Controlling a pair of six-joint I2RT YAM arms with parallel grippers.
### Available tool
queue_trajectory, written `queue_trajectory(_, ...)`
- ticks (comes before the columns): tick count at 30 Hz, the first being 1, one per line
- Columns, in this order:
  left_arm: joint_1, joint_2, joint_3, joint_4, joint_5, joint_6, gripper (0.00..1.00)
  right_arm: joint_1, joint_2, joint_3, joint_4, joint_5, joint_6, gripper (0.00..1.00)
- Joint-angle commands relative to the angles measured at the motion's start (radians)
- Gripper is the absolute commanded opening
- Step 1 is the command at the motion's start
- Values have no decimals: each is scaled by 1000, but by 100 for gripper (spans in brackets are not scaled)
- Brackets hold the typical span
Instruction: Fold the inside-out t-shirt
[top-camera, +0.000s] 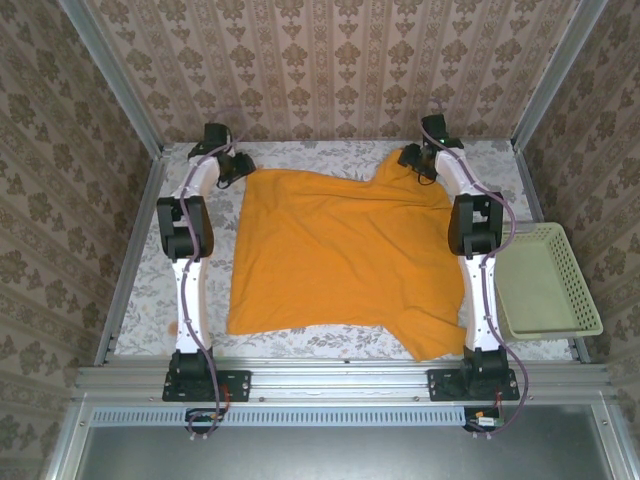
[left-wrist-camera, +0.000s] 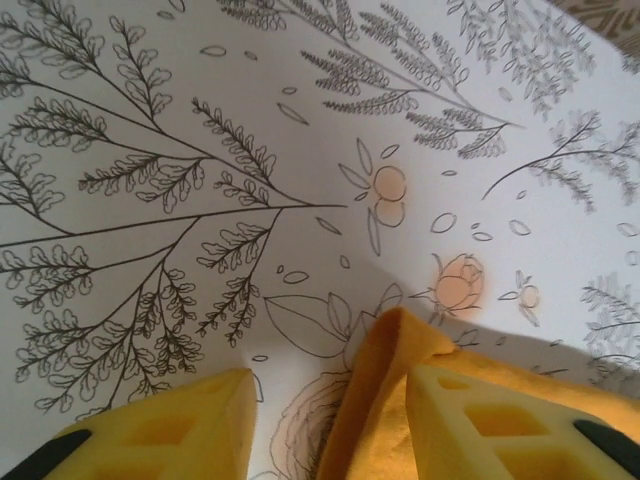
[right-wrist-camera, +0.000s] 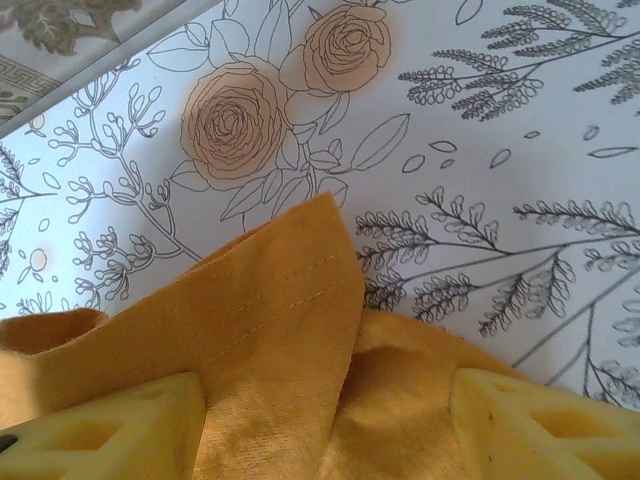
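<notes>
The mustard-orange t-shirt (top-camera: 340, 250) lies spread over the table with its plain face up; no lettering shows. Its far left corner reaches my left gripper (top-camera: 238, 165), and a raised far right corner reaches my right gripper (top-camera: 410, 158). In the left wrist view my left gripper (left-wrist-camera: 330, 425) is open, with a folded shirt corner (left-wrist-camera: 390, 380) between the yellow fingers (left-wrist-camera: 170, 435), resting against the right one. In the right wrist view my right gripper (right-wrist-camera: 330, 435) is open wide, with a stitched hem flap of the shirt (right-wrist-camera: 270, 330) lying between its fingers (right-wrist-camera: 110, 430).
A pale cream mesh basket (top-camera: 545, 280) sits off the table's right side, beside the right arm. The table wears a white floral cloth (top-camera: 330, 340). Metal frame rails and patterned walls close in the back and both sides.
</notes>
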Motion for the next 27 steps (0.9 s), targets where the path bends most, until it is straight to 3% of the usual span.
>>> queue_trajectory(1, 1, 42, 50, -50, 4, -23, 40, 5, 47, 102, -53, -18, -13, 67)
queue_trajectory(7, 2, 60, 69, -57, 11, -27, 30, 6, 128, 236, -98, 14, -4, 64)
queue_trajectory(12, 2, 62, 72, -60, 12, -26, 26, 6, 118, 243, -68, 59, -33, 63)
queue_trajectory(19, 1, 69, 74, -37, 42, -33, 21, 0, 153, 259, -7, 15, -40, 59)
queue_trajectory(22, -1, 80, 91, -33, 60, -37, 23, -5, 190, 313, -21, -12, -26, 58)
queue_trajectory(27, -13, 77, 101, -15, 61, -31, 35, -7, 215, 337, -10, -51, 3, 54)
